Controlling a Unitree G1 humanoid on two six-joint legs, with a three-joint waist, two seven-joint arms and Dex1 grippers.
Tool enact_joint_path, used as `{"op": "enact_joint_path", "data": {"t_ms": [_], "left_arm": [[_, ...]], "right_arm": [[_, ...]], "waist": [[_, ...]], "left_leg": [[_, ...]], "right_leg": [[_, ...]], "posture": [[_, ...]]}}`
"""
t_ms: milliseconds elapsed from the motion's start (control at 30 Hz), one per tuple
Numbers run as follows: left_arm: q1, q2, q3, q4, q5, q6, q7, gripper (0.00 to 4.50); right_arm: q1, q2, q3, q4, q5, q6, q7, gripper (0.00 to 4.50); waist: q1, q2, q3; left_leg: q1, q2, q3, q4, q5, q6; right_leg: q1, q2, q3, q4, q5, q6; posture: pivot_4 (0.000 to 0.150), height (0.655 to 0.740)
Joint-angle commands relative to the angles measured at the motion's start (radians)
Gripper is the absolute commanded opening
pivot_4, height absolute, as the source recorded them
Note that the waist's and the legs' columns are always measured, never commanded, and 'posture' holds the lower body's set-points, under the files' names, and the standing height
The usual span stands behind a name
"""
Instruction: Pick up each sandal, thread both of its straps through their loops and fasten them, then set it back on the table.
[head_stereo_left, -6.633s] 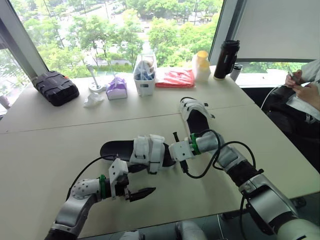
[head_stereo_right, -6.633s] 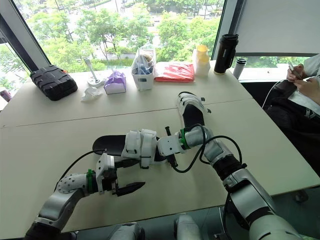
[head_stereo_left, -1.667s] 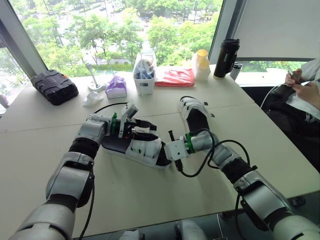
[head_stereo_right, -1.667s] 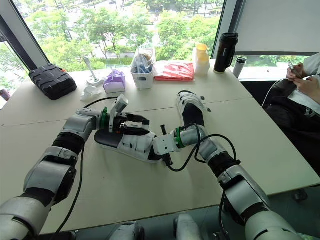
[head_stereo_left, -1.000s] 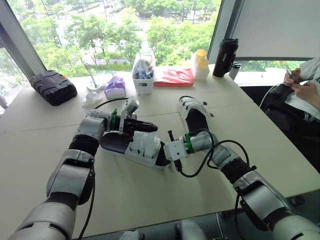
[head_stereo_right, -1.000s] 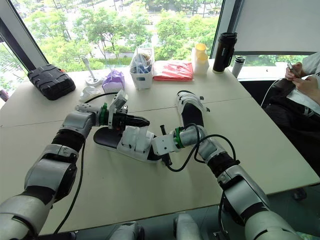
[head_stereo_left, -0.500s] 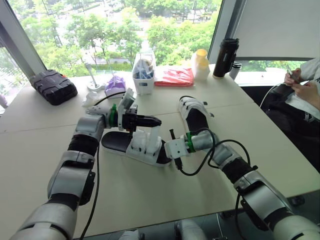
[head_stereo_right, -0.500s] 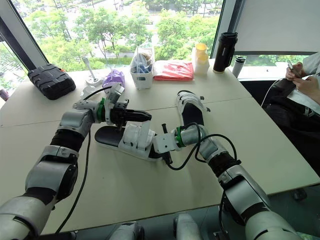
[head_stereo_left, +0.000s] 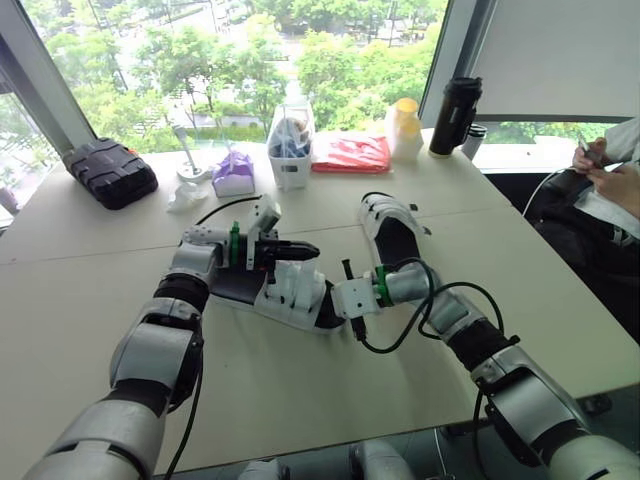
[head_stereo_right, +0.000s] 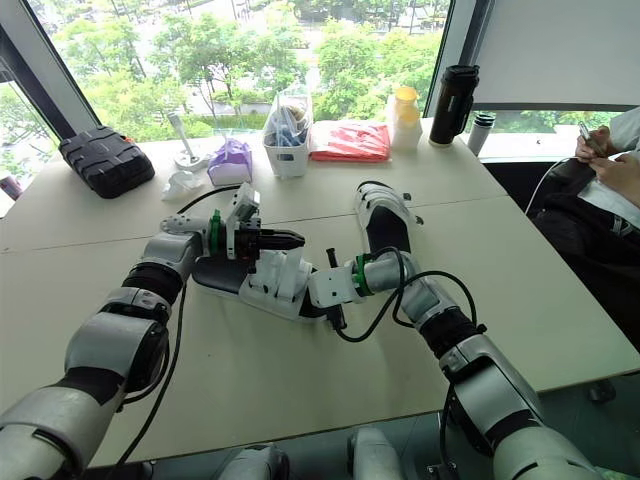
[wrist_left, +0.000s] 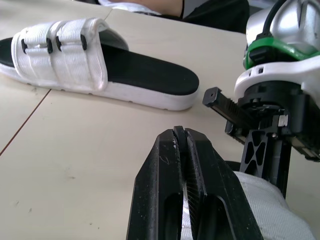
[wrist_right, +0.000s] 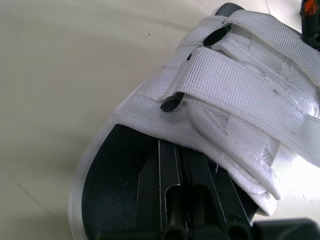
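The near sandal (head_stereo_left: 283, 293) sits tilted at mid-bench, its toe end raised. The right gripper (wrist_right: 169, 165) reaches in under the white upper and is shut on itself above the insole, probably to steady the shoe for fastening. Its two straps (wrist_right: 240, 85) cross the upper past their black loops. The left gripper (head_stereo_left: 308, 247) hangs just above them with its fingers pressed together; I cannot tell whether it has a strap end pinched. The far sandal (head_stereo_left: 390, 228) lies flat on the bench (head_stereo_left: 300, 400), straps done up.
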Motion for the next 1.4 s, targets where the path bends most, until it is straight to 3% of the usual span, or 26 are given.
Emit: {"op": "enact_joint_path", "data": {"t_ms": [33, 167, 267, 467, 767, 967, 1200, 1400], "left_arm": [[-0.029, 0.0, -0.017, 0.022, 0.047, -0.021, 0.025, 0.04], [-0.038, -0.011, -0.033, 0.041, 0.086, -0.006, 0.031, 0.04], [-0.045, -0.02, -0.039, 0.053, 0.108, -0.013, 0.063, 1.09], [-0.045, -0.022, -0.088, 0.059, 0.189, -0.097, 0.108, 3.96], [-0.08, -0.029, -0.155, 0.096, 0.317, -0.112, 0.351, 3.96], [-0.087, -0.03, -0.146, 0.102, 0.323, -0.102, 0.401, 3.96], [-0.085, 0.008, 0.011, -0.01, 0.153, -0.104, 0.321, 3.96], [-0.014, 0.106, 0.077, -0.187, 0.074, -0.137, 0.25, 3.96]], "right_arm": [[0.029, -0.017, 0.031, 0.001, -0.034, 0.016, 0.026, 0.0], [0.03, -0.016, 0.031, -0.002, -0.034, 0.018, 0.026, 0.0], [0.031, -0.014, 0.032, -0.004, -0.034, 0.02, 0.026, 0.0], [0.034, -0.015, 0.031, -0.008, -0.032, 0.022, 0.027, 0.0], [0.031, -0.01, 0.031, -0.005, -0.034, 0.023, 0.023, 0.0], [0.027, -0.008, 0.032, 0.003, -0.035, 0.019, 0.023, 0.0], [0.024, -0.006, 0.029, -0.011, -0.031, 0.024, 0.025, 0.0], [0.036, -0.013, 0.014, -0.08, -0.009, 0.043, 0.027, 0.0]], "waist": [[0.0, 0.0, 0.0], [0.001, 0.0, 0.0], [0.001, 0.0, 0.0], [0.002, 0.0, 0.0], [0.002, 0.0, -0.001], [0.001, 0.0, -0.001], [0.0, -0.001, -0.001], [0.0, 0.0, 0.0]], "left_leg": [[0.0, 0.0, 0.0, 0.0, 0.0, 0.0], [0.0, 0.0, 0.0, 0.0, 0.0, 0.0], [0.0, 0.0, 0.0, 0.0, 0.0, 0.0], [0.0, 0.0, 0.0, 0.0, 0.0, 0.0], [0.001, 0.0, 0.0, 0.0, 0.0, 0.0], [0.001, 0.0, 0.0, 0.0, 0.0, 0.001], [0.0, 0.0, 0.0, 0.0, 0.0, 0.001], [0.0, 0.0, 0.0, -0.001, 0.0, 0.001]], "right_leg": [[0.0, 0.0, 0.0, 0.0, 0.0, 0.0], [0.0, 0.0, 0.0, 0.0, 0.0, 0.0], [0.0, 0.0, 0.0, 0.0, 0.0, 0.0], [0.0, 0.0, 0.0, 0.0, 0.0, 0.0], [0.001, 0.0, 0.0, 0.001, 0.0, 0.0], [0.001, 0.0, 0.0, 0.001, 0.0, 0.0], [0.0, 0.0, 0.0, 0.001, 0.0, 0.0], [-0.002, 0.0, 0.0, 0.002, 0.0, 0.0]], "posture": [[0.15, 0.74], [0.15, 0.74], [0.15, 0.74], [0.15, 0.74], [0.15, 0.74], [0.15, 0.74], [0.15, 0.74], [0.15, 0.74]]}}
